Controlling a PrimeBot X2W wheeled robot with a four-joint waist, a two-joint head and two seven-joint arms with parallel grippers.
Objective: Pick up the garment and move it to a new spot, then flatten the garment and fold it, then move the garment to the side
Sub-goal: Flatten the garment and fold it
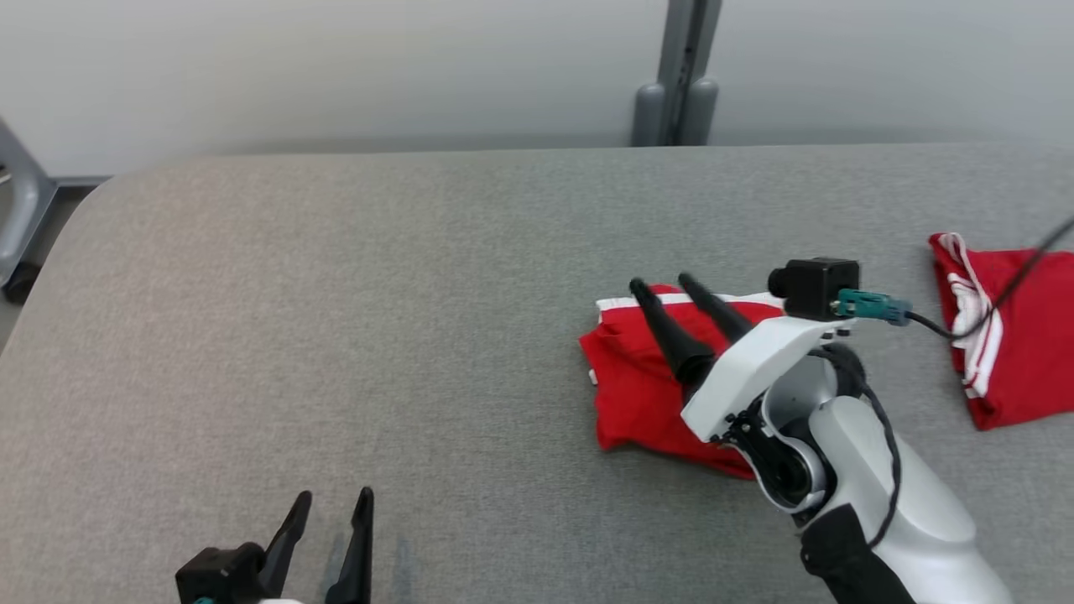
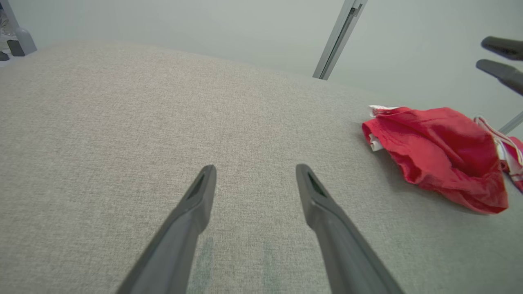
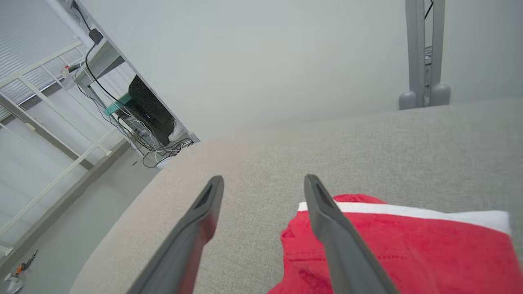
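Grey tabletop point(image 1: 336, 294) bears a red garment point(image 1: 638, 394), a second garment point(image 1: 1032, 361) well apart.

The garment point(image 1: 638, 394) lies on the surface point(image 1: 336, 335), right of the middle. Another cloth point(image 1: 1024, 352) lies further right. The right gripper point(image 1: 660, 283) is over the garment.

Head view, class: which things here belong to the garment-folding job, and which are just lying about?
Job: folded red garment; right gripper, open, above it; left gripper, open, at lower left.
Lying about: second red garment with white stripes, at the right edge of the table; grey post behind the table.
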